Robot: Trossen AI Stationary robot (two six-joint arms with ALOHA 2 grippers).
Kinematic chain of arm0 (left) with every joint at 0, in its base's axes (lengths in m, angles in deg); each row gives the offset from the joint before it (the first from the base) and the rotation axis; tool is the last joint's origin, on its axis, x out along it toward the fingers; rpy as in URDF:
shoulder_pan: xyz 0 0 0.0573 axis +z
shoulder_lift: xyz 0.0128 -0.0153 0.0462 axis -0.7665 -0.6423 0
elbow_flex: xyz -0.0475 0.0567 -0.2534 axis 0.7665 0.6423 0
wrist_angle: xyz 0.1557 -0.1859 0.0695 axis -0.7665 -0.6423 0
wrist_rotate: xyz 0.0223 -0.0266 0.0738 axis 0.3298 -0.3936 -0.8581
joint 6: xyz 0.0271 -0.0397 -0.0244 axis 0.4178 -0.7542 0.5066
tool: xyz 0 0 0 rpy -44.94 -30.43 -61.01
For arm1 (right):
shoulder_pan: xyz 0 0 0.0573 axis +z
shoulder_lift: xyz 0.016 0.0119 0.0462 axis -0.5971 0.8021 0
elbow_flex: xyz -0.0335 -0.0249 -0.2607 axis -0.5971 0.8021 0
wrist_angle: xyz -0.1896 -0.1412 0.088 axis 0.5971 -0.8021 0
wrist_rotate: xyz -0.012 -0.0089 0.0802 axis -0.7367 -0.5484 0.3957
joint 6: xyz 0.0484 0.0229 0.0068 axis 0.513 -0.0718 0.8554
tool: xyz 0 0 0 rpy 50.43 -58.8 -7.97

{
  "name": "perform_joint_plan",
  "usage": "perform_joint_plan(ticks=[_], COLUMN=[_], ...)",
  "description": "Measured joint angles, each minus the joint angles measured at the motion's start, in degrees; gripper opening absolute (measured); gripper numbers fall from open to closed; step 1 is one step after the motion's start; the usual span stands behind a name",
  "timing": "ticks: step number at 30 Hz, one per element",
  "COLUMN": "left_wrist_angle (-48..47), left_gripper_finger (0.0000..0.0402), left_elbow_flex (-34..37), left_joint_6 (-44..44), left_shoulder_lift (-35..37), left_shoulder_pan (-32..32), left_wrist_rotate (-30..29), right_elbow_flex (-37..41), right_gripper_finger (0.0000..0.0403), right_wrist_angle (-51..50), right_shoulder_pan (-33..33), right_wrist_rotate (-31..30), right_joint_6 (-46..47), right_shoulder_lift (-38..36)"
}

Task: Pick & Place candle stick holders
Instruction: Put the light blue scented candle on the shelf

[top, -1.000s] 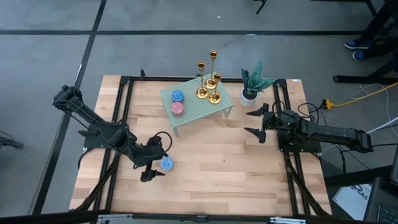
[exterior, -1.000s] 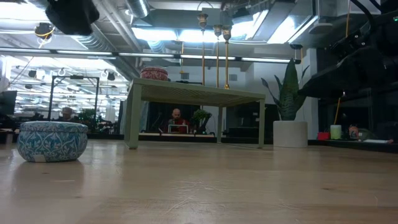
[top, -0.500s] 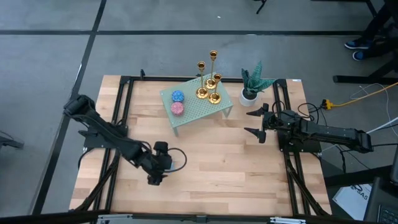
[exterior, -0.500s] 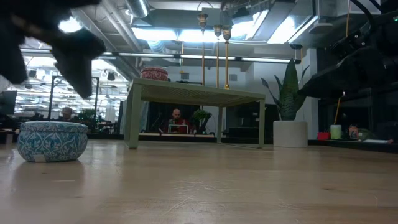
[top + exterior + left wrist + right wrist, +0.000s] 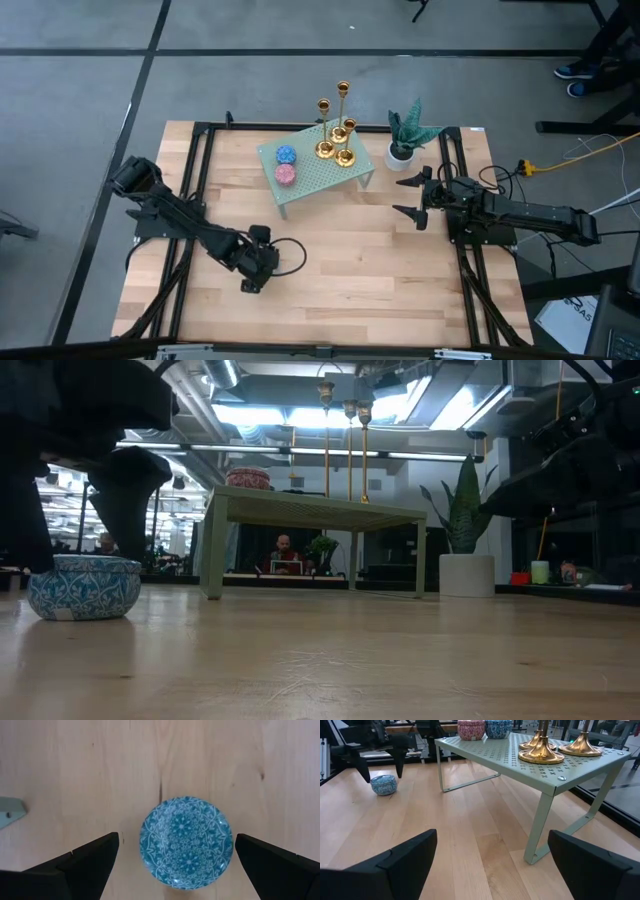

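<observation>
Three gold candle stick holders (image 5: 336, 140) stand on their round bases at the far right end of a pale green perforated shelf (image 5: 305, 185); the right wrist view shows their bases (image 5: 542, 754). My left gripper (image 5: 176, 840) is open and points down over a blue patterned round tin (image 5: 186, 842) that sits flat on the wooden table. One finger stands on each side of the tin, apart from it. In the low view the left gripper (image 5: 75, 525) hangs just above the tin (image 5: 83, 586). My right gripper (image 5: 408, 196) waits open at the table's right side, beside the shelf.
A pink tin (image 5: 286, 176) and a small blue tin (image 5: 286, 155) sit on the shelf's left part. A potted plant (image 5: 404, 140) stands at the far right. Black frame rails (image 5: 195, 190) run along the table's sides. Bare wood (image 5: 360, 270) lies between the arms.
My left gripper has come down over the blue tin and shifted a little toward the table's right edge. It has tipped steeper, and its open fingers now stand on either side of the tin. The tin has stayed where it was.
</observation>
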Motion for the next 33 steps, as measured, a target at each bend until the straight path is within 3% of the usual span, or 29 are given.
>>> perform_joint_plan(ticks=[17, 23, 33], left_wrist_angle=[2.09, 2.12, 3.98], left_gripper_finger=[0.04, 0.0399, 0.0337], left_elbow_flex=[0.01, 0.01, 0.04], left_joint_6=[0.74, -3.44, -5.33], left_shoulder_lift=[-2.33, -5.27, -5.72], left_shoulder_pan=[0.06, 0.1, 0.12], left_wrist_rotate=[2.74, 4.68, 4.73], right_elbow_flex=[0.0, 0.02, 0.0], right_gripper_finger=[0.0385, 0.0385, 0.0385], right_wrist_angle=[0.0, 0.0, 0.0], right_shoulder_pan=[0.0, -0.01, -0.02], right_wrist_rotate=[0.02, 0.02, 0.0], right_joint_6=[0.0, -0.02, 0.0], right_shoulder_lift=[0.0, 0.0, 0.0])
